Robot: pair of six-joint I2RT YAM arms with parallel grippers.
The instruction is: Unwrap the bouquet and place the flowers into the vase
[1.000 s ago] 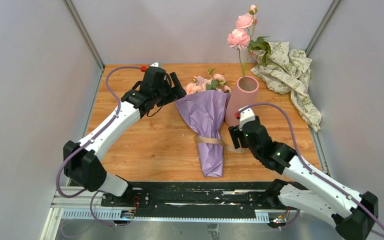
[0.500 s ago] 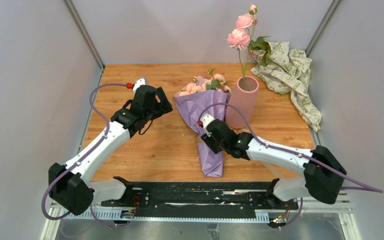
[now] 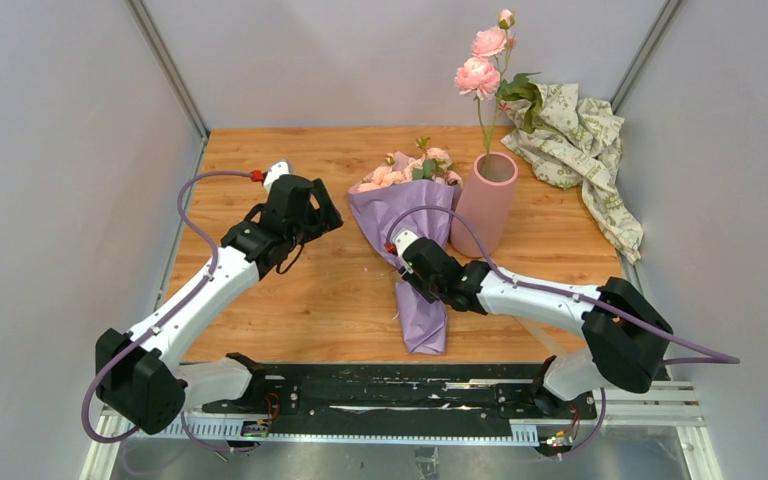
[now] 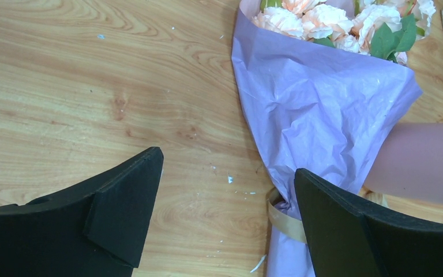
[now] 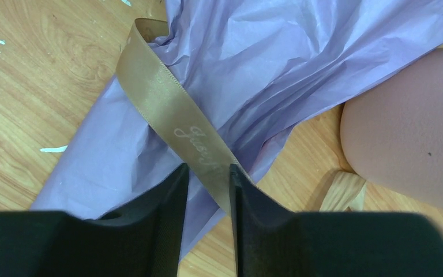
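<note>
The bouquet lies on the wooden table, a lilac paper cone with its narrow end toward me. The flowers show peach-pink at its far, open end. A tan ribbon ties the cone's waist. My right gripper is low over that waist. In the right wrist view the right gripper has its jaws narrowly apart, with the ribbon running between them against the right finger. My left gripper hangs wide open left of the bouquet, holding nothing. The pink vase stands upright just right of the bouquet.
A tall stem with two larger pink blooms stands in the vase. Crumpled cream-green patterned paper lies at the back right corner. A loose ribbon end lies by the vase's foot. Grey walls enclose the table on three sides.
My right arm swung left from beside the vase onto the bouquet's tied waist, its jaws narrowing around the ribbon. My left gripper drew back from the bouquet's top, leftward and nearer.
</note>
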